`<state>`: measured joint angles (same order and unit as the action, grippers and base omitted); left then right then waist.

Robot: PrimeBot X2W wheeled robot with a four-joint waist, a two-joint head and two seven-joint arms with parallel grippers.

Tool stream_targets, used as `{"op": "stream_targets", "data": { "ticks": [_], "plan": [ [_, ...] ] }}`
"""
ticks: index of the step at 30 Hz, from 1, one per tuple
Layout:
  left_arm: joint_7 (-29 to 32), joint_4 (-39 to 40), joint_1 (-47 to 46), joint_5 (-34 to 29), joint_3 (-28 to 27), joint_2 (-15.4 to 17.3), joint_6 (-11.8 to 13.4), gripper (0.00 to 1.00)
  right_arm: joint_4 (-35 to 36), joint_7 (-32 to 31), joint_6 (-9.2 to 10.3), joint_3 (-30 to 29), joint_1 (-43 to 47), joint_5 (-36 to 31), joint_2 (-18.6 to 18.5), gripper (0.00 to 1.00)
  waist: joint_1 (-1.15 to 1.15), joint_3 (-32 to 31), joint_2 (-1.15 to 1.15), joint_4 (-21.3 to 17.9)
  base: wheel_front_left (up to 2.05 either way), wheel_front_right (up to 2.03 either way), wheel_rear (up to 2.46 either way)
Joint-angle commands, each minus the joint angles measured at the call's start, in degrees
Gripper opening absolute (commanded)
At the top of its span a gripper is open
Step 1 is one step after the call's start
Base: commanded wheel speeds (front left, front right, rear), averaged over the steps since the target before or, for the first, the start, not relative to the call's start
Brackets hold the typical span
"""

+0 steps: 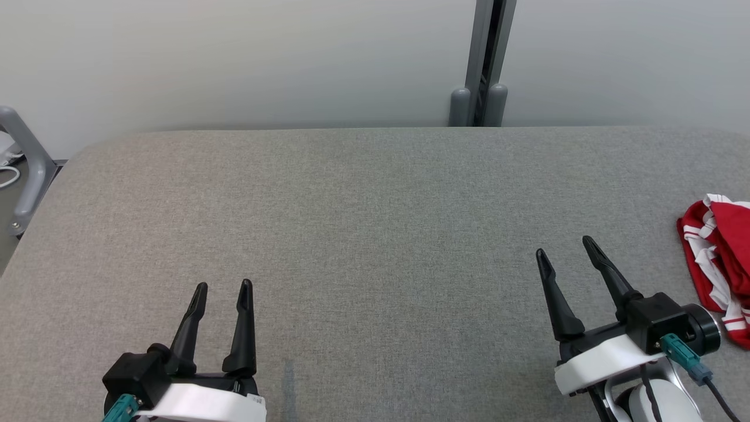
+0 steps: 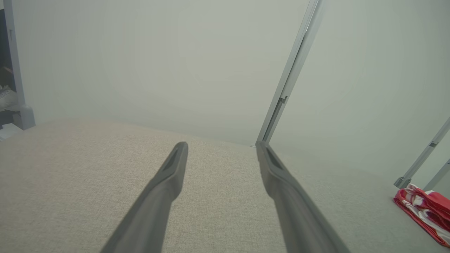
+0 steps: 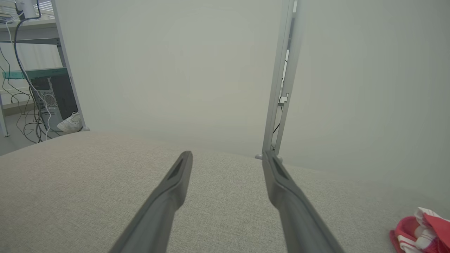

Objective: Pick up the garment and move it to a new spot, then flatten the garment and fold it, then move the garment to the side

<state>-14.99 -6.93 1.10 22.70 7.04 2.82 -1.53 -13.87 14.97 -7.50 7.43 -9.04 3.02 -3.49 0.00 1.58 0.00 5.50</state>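
A red garment with white stripes (image 1: pixel 719 266) lies bunched at the right edge of the grey cloth-covered table (image 1: pixel 375 234), partly cut off by the frame. It also appears low at the right in the left wrist view, the garment (image 2: pixel 423 209), and in the right wrist view, the garment (image 3: pixel 423 232). My right gripper (image 1: pixel 565 249) hovers open just left of the garment, apart from it, with nothing between its fingers. My left gripper (image 1: pixel 224 287) stands open over the near left of the table, holding nothing. Open fingers (image 2: pixel 168 175) and fingers (image 3: pixel 177 182) show in both wrist views.
A pale wall with a grey upright post (image 1: pixel 483 64) runs behind the table. A grey metal rail (image 1: pixel 26 164) stands off the table's left corner. In the right wrist view, cables, shelving and a white shoe (image 3: pixel 70 123) sit on the floor at the far left.
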Motion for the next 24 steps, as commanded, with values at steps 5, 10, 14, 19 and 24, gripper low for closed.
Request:
{"op": "stream_targets", "data": {
  "ticks": [5, 10, 14, 19, 24],
  "plan": [
    [-0.17, -0.69, -0.65, 0.68, -0.41, 0.24, 0.16, 1.00, -0.07, 0.33, 0.02, -0.44, 0.41, 0.17, 0.19, 1.00, 0.00, 0.20, 0.00, -0.13, 0.00, 0.00, 0.00],
    [-0.17, -1.24, -0.84, 0.86, -0.38, 0.24, 0.20, 1.00, 0.14, 0.33, 0.02, -0.55, 0.29, 0.20, 0.30, 1.00, 0.00, 0.13, 0.00, -0.10, 0.00, 0.00, 0.00],
    [-0.17, -1.60, -0.77, 1.15, -0.28, 0.24, 0.26, 1.00, 0.34, 0.33, 0.02, -0.43, 0.16, -0.16, 0.35, 1.00, 0.00, 0.09, 0.00, 0.02, 0.00, 0.00, 0.00],
    [-0.17, -1.79, -0.76, 1.59, -0.19, 0.24, 0.23, 1.00, 0.58, 0.33, 0.02, -0.40, 0.05, -0.31, 0.37, 1.00, 0.00, 0.02, 0.00, 0.22, 0.00, 0.00, 0.00],
    [-0.17, -1.66, -0.74, 2.11, 0.03, 0.24, -0.58, 1.00, 0.69, 0.33, 0.02, -0.08, -0.01, -0.54, 0.38, 1.00, 0.00, -0.05, 0.00, 0.46, 0.00, 0.00, 0.00]
  ]
}}
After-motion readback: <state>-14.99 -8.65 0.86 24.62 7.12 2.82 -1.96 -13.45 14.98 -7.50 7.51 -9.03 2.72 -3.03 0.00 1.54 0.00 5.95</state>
